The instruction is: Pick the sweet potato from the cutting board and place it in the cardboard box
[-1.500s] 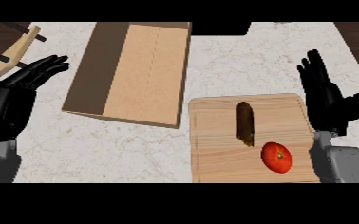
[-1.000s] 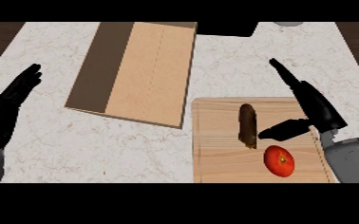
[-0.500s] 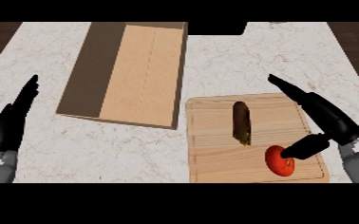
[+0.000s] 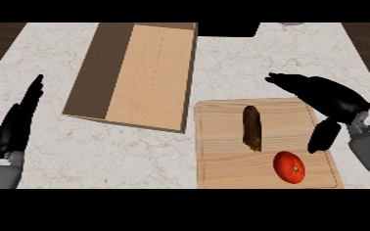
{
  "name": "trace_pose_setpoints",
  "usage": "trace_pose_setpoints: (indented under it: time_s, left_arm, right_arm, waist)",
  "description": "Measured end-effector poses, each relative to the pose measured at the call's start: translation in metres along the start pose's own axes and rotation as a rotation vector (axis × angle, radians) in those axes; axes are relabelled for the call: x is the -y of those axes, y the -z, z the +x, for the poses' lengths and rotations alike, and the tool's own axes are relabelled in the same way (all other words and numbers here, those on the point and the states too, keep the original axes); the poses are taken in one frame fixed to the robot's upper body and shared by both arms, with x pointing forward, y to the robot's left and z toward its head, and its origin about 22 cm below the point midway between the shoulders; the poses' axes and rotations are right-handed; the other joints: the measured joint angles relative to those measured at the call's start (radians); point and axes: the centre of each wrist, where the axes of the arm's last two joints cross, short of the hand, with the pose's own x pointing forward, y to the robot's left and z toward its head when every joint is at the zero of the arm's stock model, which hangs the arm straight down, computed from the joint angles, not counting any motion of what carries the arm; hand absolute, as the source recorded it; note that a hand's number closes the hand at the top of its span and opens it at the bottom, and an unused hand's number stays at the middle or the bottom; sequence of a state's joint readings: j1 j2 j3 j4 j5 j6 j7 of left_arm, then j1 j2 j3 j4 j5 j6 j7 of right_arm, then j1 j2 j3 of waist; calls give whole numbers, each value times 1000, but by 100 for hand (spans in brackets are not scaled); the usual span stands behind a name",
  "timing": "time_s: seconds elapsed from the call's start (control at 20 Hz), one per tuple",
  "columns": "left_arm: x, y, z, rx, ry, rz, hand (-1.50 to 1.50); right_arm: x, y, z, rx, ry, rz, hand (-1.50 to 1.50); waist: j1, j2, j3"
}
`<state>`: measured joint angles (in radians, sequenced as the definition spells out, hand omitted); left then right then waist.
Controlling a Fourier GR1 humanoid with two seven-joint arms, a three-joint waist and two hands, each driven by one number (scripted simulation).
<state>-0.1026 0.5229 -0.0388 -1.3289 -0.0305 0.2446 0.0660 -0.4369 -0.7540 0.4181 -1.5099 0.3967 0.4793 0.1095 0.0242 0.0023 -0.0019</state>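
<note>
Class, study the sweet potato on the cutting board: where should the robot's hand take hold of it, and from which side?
Grip the sweet potato at its middle, across its narrow width, coming from above and the right, where the open right hand hovers. It lies flat, lengthwise; the tomato sits near its lower end.

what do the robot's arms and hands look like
Both hands are glossy black with long, slim, tapered fingers and a thumb: the left hand at the left edge, the right hand at the right. Each sits on a plain grey forearm. No cables or markings show.
</note>
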Motion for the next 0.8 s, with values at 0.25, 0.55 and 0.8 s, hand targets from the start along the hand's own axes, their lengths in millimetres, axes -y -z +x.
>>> trace_pose_setpoints:
  time_s: [0.25,0.55,0.8]
  left_arm:
    - [2,-1,-8,0,-3,1,0]
    - [4,1,-8,-7,-4,12,0]
    - [5,4,-1,-7,-3,9,0]
  right_arm:
    - [8,24,28,-86,-127,180,-150]
    - [6,62,54,-155,-179,325,-150]
    - [-2,80,65,-195,-230,373,-150]
  waist:
    - [0,0,0]
    - [-7,0,1]
    - [-13,-1,2]
